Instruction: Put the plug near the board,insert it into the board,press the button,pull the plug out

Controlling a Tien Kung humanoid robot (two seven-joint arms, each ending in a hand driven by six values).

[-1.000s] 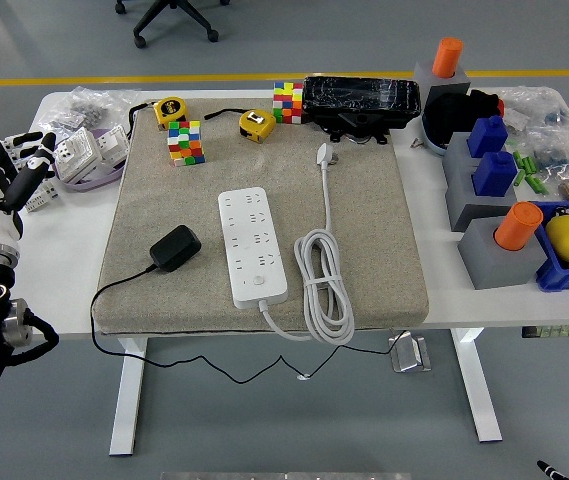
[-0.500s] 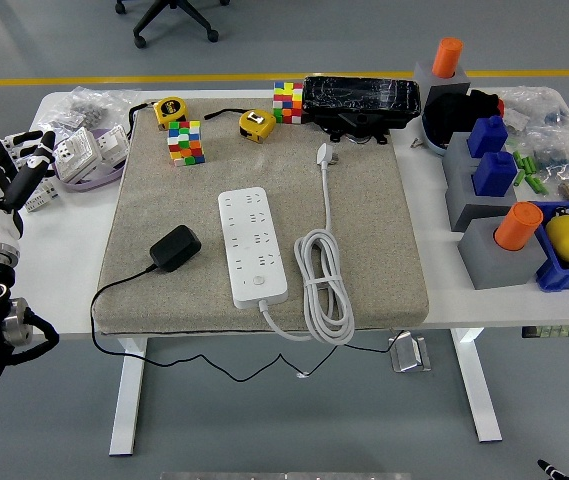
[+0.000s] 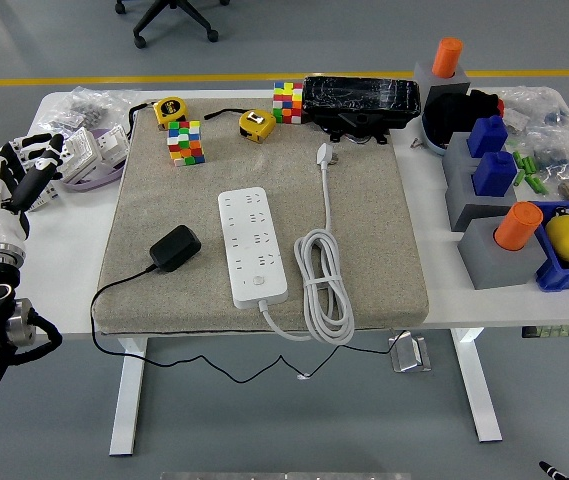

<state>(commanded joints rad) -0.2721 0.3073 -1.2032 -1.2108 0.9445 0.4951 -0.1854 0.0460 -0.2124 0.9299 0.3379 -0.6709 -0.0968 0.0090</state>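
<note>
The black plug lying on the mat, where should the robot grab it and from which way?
Probably by the black plug's blocky body, fingers pinching its two long sides, coming down from above. It lies flat on the mat with open space around it, left of the power strip. Its cord leaves the near-left end, so avoid that end. The left hand is nearest.

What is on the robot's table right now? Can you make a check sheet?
Surface: white table with a beige mat.
Job's things: black plug lies left of the white board, not inserted.
Clutter: two colour cubes, two yellow tape measures, black case, grey blocks, bags.
Hands: left hand at the left edge, open, empty; right nothing seen.
Cables: white cord coiled; black one hangs off the front.
Surroundings: grey floor, chair base.
</note>
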